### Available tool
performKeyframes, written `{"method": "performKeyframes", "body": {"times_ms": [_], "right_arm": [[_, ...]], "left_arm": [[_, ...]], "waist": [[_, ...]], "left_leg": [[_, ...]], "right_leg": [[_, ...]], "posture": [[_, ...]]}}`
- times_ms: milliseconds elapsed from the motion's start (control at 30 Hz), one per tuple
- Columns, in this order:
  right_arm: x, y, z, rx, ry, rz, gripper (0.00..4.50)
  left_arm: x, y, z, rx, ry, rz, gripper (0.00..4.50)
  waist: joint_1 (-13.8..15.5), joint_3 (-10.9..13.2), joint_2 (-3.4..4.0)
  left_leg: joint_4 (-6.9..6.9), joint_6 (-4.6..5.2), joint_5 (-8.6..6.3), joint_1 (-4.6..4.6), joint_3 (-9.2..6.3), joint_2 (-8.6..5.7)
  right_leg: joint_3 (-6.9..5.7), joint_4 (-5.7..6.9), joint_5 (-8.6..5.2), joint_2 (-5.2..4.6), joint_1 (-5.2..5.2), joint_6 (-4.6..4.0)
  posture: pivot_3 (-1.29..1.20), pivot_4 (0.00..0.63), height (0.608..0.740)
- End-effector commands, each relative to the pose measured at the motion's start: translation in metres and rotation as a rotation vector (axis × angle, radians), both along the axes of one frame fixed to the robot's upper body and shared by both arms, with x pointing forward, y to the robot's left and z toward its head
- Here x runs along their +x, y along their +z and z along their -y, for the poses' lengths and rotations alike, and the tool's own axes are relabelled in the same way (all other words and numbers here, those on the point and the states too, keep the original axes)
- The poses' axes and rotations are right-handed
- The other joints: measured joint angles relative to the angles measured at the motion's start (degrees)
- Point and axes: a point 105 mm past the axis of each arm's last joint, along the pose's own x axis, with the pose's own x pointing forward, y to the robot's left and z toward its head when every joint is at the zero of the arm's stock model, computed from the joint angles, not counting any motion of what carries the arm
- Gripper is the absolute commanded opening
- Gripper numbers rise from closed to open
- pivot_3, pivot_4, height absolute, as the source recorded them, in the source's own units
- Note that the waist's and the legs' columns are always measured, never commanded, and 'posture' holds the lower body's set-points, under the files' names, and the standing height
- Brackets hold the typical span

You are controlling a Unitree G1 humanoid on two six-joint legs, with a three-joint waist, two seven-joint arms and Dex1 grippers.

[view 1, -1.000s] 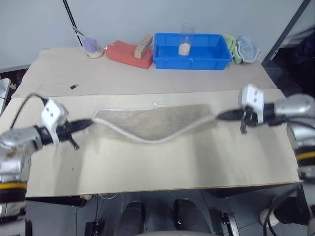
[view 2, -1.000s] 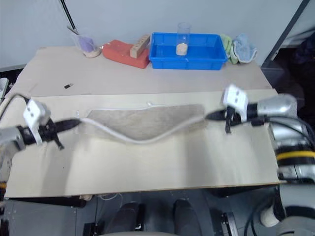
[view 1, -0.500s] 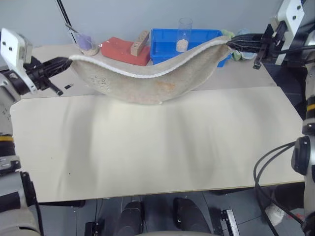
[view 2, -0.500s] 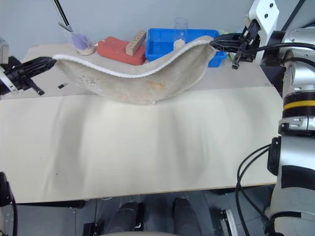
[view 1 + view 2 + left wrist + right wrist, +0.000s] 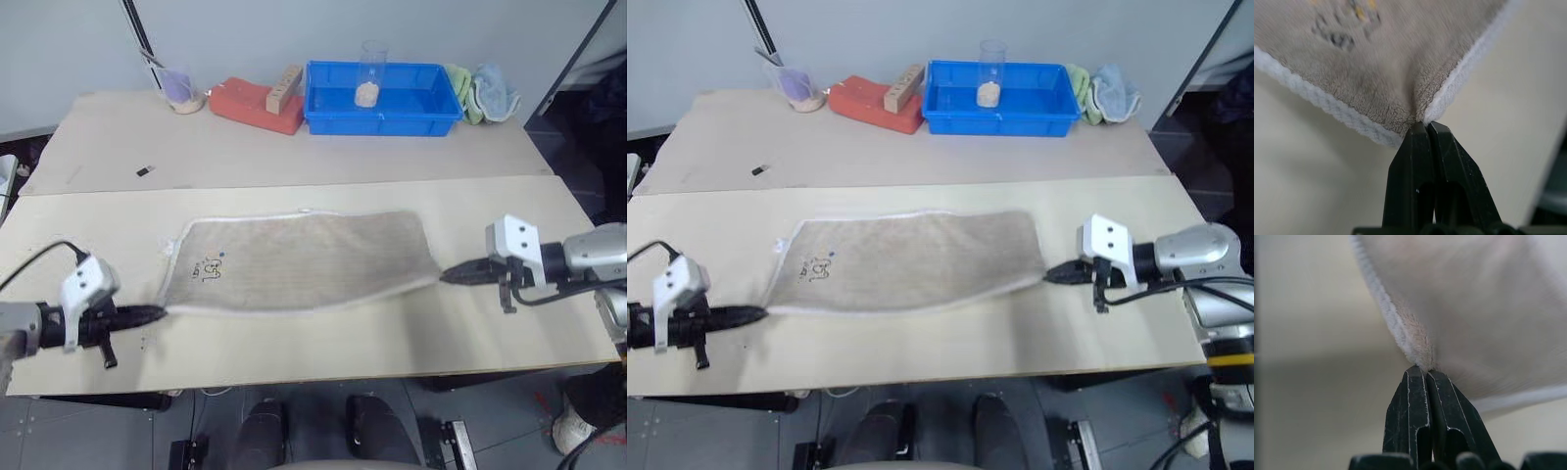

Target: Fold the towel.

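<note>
The towel [image 5: 304, 259], beige-grey with white stitched edging and a small dark logo near its left end, lies spread flat across the middle of the table [image 5: 323, 338]. My left gripper [image 5: 157, 313] is shut on the towel's near left corner [image 5: 1420, 115], low over the table. At the other end my right gripper [image 5: 449, 277] is shut on the near right corner [image 5: 1420, 355]. Both near corners are drawn out toward the grippers, so the near edge is taut.
Along the table's far edge stand a blue tray [image 5: 382, 98] with a clear cup inside, a red block [image 5: 257, 106], a wooden block [image 5: 285, 88], a cup with a purple thing [image 5: 181, 93] and green and light blue cloths [image 5: 482, 95]. A small dark bit [image 5: 146, 172] lies left.
Both grippers lifted the towel high toward the back, then came down and nearer. It went from bunched with a sagging edge to spread flat, logo side up.
</note>
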Motion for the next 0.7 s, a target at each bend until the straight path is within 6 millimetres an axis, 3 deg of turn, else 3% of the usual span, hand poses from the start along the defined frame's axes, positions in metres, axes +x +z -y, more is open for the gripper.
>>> {"method": "performKeyframes", "body": {"times_ms": [33,200,400,467,700], "right_arm": [[-0.012,0.008,-0.001,-0.013,0.024,-0.033,0.03],[-0.01,0.011,-0.008,0.047,-0.053,-0.104,0.03],[0.027,0.029,-0.016,0.183,-0.233,-0.105,0.03],[0.047,0.036,-0.017,0.236,-0.315,-0.096,0.03],[0.077,0.043,-0.015,0.281,-0.446,-0.093,0.03]], "left_arm": [[-0.001,0.013,-0.005,0.036,-0.011,0.03,0.0],[0.009,0.014,-0.007,0.014,0.012,0.05,0.0],[0.043,0.029,-0.006,-0.053,0.053,0.092,0.0],[0.064,0.037,-0.005,-0.104,0.101,0.131,0.0],[0.1,0.05,-0.004,-0.197,0.193,0.176,0.0]], "waist": [[-0.1,0.0,0.0],[-0.2,0.0,-0.01],[-0.2,0.0,-0.02],[-0.2,0.0,-0.02],[-0.2,0.0,-0.02]], "left_leg": [[-0.01,0.0,0.0,0.1,-0.01,0.01],[-0.04,0.0,0.0,0.34,-0.01,0.03],[-0.02,0.0,0.0,0.26,-0.02,0.0],[-0.02,0.0,0.0,0.26,-0.02,-0.01],[0.01,0.01,-0.01,0.01,-0.08,-0.05]], "right_leg": [[-0.01,-0.01,-0.01,0.02,0.11,-0.01],[-0.01,-0.01,-0.04,0.06,0.3,-0.03],[-0.01,-0.02,-0.03,0.05,0.26,-0.03],[-0.01,-0.02,-0.03,0.04,0.27,-0.03],[-0.06,0.05,-0.01,0.02,0.12,-0.01]], "posture": [[0.0,0.15,0.74],[0.0,0.15,0.74],[0.0,0.15,0.74],[0.0,0.15,0.74],[0.0,0.15,0.74]]}}
